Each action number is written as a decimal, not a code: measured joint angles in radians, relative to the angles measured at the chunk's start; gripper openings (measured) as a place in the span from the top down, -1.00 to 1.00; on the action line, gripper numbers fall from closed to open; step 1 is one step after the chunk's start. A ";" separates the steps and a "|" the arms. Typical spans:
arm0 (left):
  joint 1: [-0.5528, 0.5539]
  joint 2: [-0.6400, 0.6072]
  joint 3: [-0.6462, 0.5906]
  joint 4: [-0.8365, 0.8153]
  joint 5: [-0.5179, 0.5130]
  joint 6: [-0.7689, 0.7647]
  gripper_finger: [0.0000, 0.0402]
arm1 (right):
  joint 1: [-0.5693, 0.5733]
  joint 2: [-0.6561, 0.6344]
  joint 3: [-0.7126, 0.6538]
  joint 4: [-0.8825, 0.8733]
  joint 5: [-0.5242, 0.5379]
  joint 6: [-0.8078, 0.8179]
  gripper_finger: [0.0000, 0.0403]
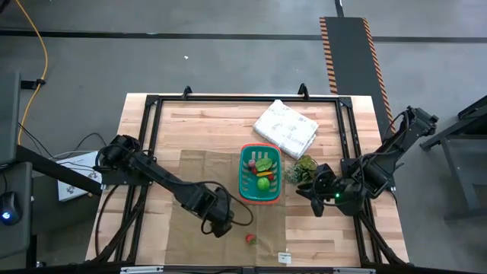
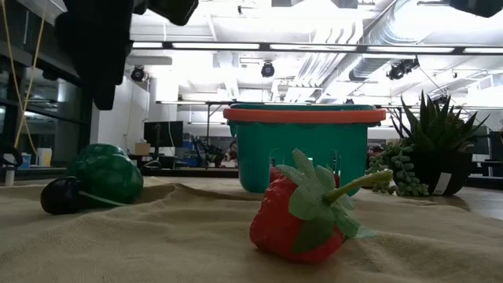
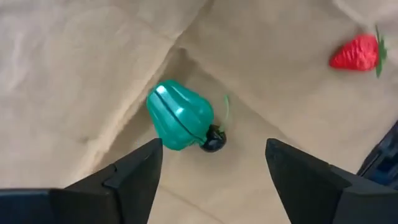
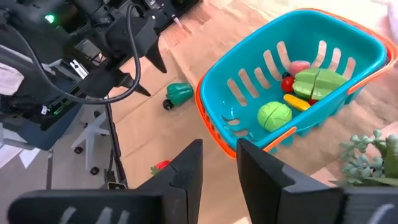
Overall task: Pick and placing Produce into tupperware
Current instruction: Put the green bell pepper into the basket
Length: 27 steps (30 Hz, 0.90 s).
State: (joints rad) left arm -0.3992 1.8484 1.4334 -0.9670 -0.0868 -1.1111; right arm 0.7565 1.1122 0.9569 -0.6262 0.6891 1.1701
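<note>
Hovering open-jawed above green toy pepper (image 3: 179, 115) on tan cloth (image 3: 74, 68): left gripper (image 3: 211, 168).
Lying apart on same cloth: toy strawberry (image 2: 302, 212). Holding several produce pieces: teal basket (image 1: 246, 181). Waiting beside basket, fingers narrowly parted, gripping nothing: right gripper (image 4: 219, 167).

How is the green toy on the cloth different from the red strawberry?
The green pepper is plain green, while the strawberry is red with a green leafy cap. The pepper lies right under the open left gripper; the strawberry lies farther off. Both rest on the tan cloth, outside the teal basket.
</note>
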 joint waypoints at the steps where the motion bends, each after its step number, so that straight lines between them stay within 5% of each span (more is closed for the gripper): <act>1: 0.000 0.000 0.000 -0.002 0.000 -0.039 -0.38 | -0.007 -0.002 0.000 -0.001 0.000 -0.005 0.56; 16: 0.015 0.054 -0.006 -0.003 -0.029 -0.449 -0.40 | -0.117 -0.261 -0.001 -0.092 -0.081 -0.239 0.56; 27: 0.013 0.060 -0.006 -0.021 -0.006 -0.581 -0.81 | -0.141 -0.447 -0.001 -0.176 -0.247 -0.408 0.56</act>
State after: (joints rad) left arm -0.3862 1.9088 1.4276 -0.9881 -0.0923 -1.6921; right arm 0.6152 0.6653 0.9562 -0.8022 0.4426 0.7617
